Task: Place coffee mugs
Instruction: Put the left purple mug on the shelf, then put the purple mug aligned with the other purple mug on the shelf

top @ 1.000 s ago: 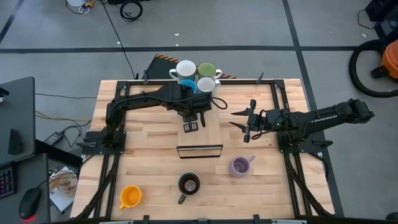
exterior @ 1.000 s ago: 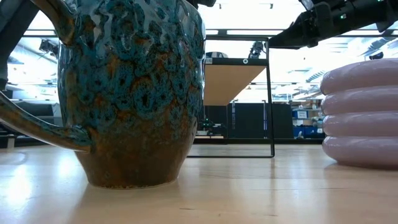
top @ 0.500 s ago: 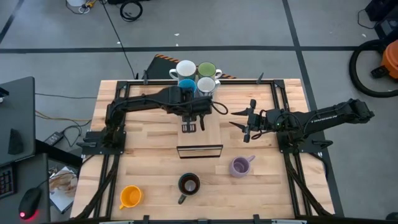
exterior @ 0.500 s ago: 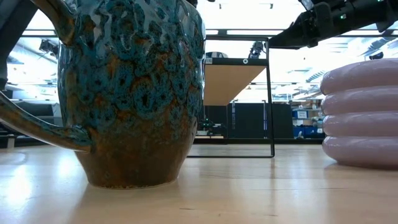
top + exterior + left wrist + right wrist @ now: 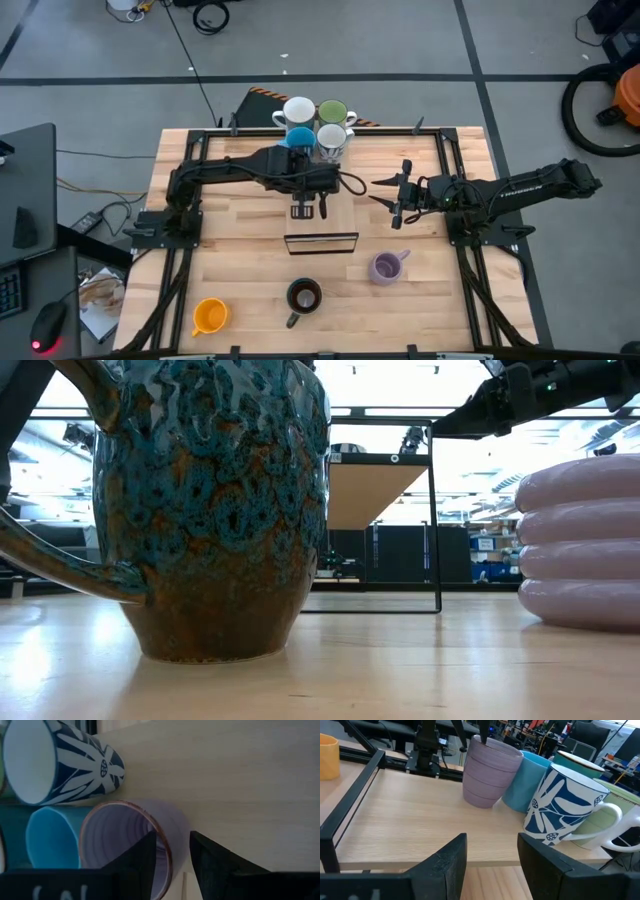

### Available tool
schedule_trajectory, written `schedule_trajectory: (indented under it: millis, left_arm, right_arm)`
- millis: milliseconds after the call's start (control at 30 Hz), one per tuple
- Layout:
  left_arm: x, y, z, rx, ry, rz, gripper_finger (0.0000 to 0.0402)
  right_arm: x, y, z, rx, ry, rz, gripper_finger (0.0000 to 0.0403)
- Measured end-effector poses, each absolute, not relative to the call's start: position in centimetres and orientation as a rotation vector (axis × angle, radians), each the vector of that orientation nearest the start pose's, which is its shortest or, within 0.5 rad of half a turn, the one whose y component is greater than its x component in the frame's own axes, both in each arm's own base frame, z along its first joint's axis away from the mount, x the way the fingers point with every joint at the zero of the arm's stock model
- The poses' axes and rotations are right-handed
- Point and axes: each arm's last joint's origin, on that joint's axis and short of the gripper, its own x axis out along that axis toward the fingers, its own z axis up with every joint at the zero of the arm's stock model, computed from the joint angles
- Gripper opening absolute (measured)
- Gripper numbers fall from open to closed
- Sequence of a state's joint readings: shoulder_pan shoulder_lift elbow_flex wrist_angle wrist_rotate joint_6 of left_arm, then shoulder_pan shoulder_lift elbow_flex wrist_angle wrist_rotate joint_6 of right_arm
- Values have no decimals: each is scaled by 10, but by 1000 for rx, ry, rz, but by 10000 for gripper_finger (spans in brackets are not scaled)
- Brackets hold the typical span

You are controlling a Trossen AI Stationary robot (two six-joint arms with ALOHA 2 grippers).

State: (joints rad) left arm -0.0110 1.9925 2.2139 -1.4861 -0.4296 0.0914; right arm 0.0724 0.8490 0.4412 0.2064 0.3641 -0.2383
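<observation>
Five mugs stand upright on their bases on the raised wooden board [image 5: 410, 820]: white [image 5: 298, 110], green [image 5: 332, 110], light blue [image 5: 300, 136], patterned white [image 5: 332, 137] and a lilac mug [image 5: 487, 775]. My left gripper [image 5: 172, 842] is above the lilac mug [image 5: 125, 845], part open; in the high view the arm hides that mug. My right gripper [image 5: 380, 192] hovers open to the right of the board. A second lilac mug [image 5: 385, 267], a dark brown-black mug [image 5: 303, 296] and an orange mug [image 5: 208, 316] stand near the table's near edge. My left gripper straddles the lilac mug's rim wall [image 5: 176, 837] on the side away from the light blue mug. One finger [image 5: 147, 855] is inside the mug and one finger [image 5: 210, 857] outside. It comes from above, pointing down. The mug stands upright with its base on the board.
A black metal frame [image 5: 320, 241] carries the board, and black rails [image 5: 470, 250] run along the table's sides. In the low view the dark mug [image 5: 210, 510] and the lilac mug [image 5: 580, 550] fill the foreground. Bare tabletop lies between the board and the near mugs.
My left arm's wrist has shifted a little toward the table's near edge and right, uncovering more of the light blue mug. My right arm has kept still.
</observation>
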Motion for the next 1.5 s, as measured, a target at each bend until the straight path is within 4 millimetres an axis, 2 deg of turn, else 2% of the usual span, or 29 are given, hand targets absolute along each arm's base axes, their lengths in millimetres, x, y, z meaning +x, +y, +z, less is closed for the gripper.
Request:
schedule_trajectory:
  millis: [367,600,733,1000,1233,1500]
  left_arm:
    - [363,8,392,321,1190,318,126]
    - [331,-6,429,279,957,258,126]
    - [309,-15,433,272,835,236,126]
    - [272,-19,402,243,691,251,126]
    - [252,-17,374,239,613,257,125]
    - [237,-14,332,297,600,256,125]
  right_arm:
    - [187,3,240,-281,241,-267,181]
    - [187,7,238,-287,252,-252,181]
    - [186,11,238,-293,254,-247,181]
    - [186,22,236,-316,269,-258,176]
    - [197,36,237,-320,310,-213,167]
    - [204,56,246,-198,643,-136,167]
